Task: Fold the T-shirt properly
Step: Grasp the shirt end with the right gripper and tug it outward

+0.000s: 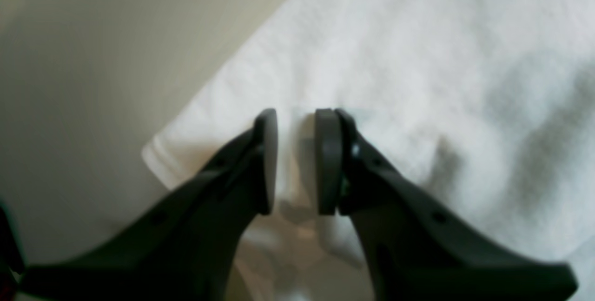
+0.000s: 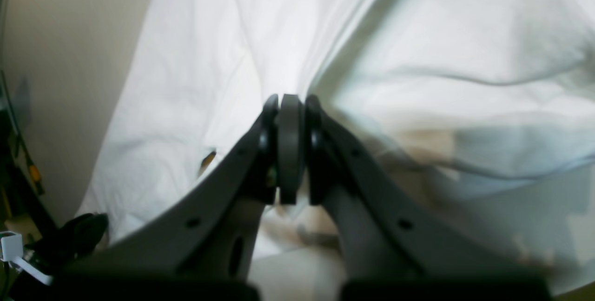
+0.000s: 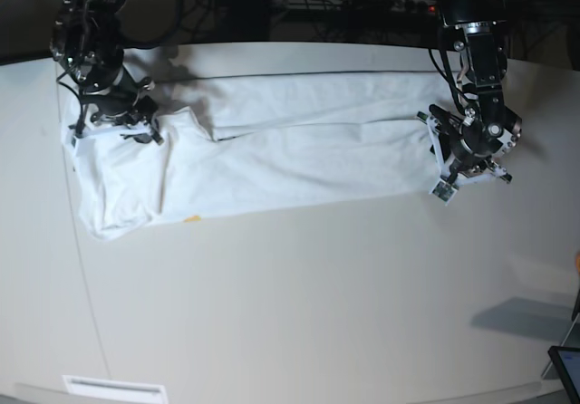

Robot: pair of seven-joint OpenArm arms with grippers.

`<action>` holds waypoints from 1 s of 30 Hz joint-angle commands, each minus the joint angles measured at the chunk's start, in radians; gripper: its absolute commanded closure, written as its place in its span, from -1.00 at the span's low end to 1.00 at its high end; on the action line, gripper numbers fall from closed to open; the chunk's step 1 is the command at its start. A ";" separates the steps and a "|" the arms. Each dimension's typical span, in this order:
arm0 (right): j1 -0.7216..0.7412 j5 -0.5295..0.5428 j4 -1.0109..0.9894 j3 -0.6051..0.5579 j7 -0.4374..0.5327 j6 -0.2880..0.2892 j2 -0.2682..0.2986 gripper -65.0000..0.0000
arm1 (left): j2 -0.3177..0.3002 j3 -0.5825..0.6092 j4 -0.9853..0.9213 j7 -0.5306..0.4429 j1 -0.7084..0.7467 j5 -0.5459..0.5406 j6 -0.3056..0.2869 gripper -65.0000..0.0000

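The left gripper (image 1: 296,161) has its pads slightly apart with nothing between them, above the T-shirt (image 3: 290,164) hem; the right gripper (image 2: 290,150) is pressed together at the opposite end. The shirt lies as a long band along the table's (image 3: 299,313) far edge, between both lowered arms.

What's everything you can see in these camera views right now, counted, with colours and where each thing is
T-shirt: one, white, reverse up, stretched in a long band across the far half of the table; a small yellow-orange bit of print shows at its near edge.
Table: one, off-white, under the shirt.
Cables and dark equipment: several, black, behind the table's far edge.
Left gripper: one, dark grey, over the shirt's hemmed corner, jaws parted and empty.
Right gripper: one, dark grey, at the shirt's other end, jaws shut, white cloth bunched around them.
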 commanded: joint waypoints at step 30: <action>-0.107 0.101 0.041 -0.007 0.198 -0.172 0.010 1.00 | -0.013 -0.001 -0.028 -0.007 -0.015 0.000 -0.004 0.57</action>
